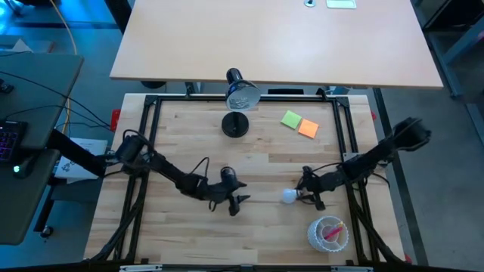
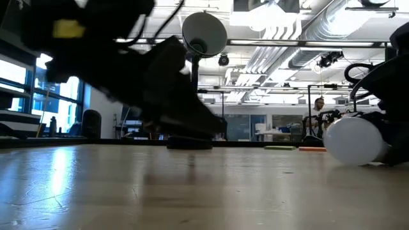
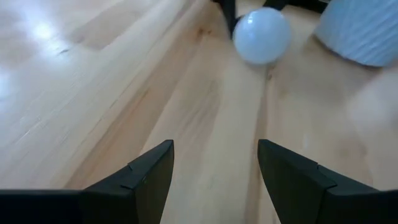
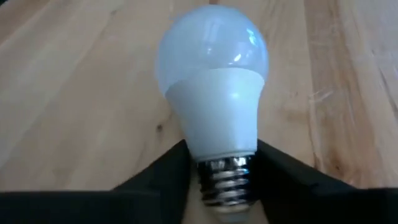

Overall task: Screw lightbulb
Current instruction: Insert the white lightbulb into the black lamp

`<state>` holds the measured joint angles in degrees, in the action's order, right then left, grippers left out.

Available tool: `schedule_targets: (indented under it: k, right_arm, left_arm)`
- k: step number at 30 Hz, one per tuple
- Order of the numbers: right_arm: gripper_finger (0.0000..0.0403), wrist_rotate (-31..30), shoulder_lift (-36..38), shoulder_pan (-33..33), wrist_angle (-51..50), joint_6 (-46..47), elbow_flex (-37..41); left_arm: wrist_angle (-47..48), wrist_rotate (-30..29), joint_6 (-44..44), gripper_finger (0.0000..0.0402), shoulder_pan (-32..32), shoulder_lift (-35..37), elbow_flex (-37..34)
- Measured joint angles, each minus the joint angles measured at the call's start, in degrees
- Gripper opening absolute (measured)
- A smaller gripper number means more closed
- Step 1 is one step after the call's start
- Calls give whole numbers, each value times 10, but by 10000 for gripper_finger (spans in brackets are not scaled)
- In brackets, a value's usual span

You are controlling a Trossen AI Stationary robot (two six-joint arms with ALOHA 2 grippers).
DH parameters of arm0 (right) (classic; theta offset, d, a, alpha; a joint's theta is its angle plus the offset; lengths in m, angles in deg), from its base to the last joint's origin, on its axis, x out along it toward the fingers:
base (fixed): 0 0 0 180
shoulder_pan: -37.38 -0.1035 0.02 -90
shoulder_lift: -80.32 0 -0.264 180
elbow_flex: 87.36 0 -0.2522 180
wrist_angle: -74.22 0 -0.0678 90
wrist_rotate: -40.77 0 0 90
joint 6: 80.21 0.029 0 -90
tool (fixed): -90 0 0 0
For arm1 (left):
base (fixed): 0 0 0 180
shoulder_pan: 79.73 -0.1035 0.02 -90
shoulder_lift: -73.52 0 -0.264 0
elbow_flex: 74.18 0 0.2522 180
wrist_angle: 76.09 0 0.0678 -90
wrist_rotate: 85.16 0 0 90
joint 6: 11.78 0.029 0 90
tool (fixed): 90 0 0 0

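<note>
Seen from above, the lightbulb (image 1: 289, 196) lies on its side on the wooden bench (image 1: 181, 143), lower right of centre in the frame, with its globe pointing toward the picture's left. The right gripper (image 1: 308, 195) sits at the bulb's screw end. The right wrist view shows the grip closest: the two dark fingers (image 4: 165, 174) press against either side of the silvery threaded base, closed on the lightbulb (image 4: 214, 93), whose white collar and frosted globe fill the frame's middle.

The left gripper (image 1: 234, 202) rests low over the bench, left of the bulb and apart from it. Its own wrist camera shows its fingers (image 3: 146, 177) standing open with bare wood between them, the lightbulb (image 3: 261, 34) at the frame's top centre and a ribbed pale cup (image 3: 364, 31) in the upper right corner.

The overhead picture takes in the black desk lamp (image 1: 240, 94) at the bench's far edge, its round base (image 1: 235, 125) just below it, two sticky notes (image 1: 299, 123) to the right, and the clear cup (image 1: 329, 233) with pink contents, lower right.

The low view shows the lightbulb (image 2: 353, 140) resting on the bench at the frame's right edge, the lamp head (image 2: 204, 33) high in the centre, and a person (image 2: 317, 112) far off in the room behind.
</note>
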<state>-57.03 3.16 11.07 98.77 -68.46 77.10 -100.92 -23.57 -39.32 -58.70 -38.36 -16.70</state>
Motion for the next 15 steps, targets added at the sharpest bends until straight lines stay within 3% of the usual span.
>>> schedule_targets:
  k: [3,9,15]
  right_arm:
    - [92,-7,-11,1,-9,-10,-33]
    - [92,-6,-62,37,-58,-54,-152]
    - [92,-5,-124,104,-90,-73,-266]
  left_arm:
    - [-83,-22,-25,227,11,1,-52]
    - [-271,-36,15,227,15,1,-130]
    - [-288,-10,145,227,7,1,-122]
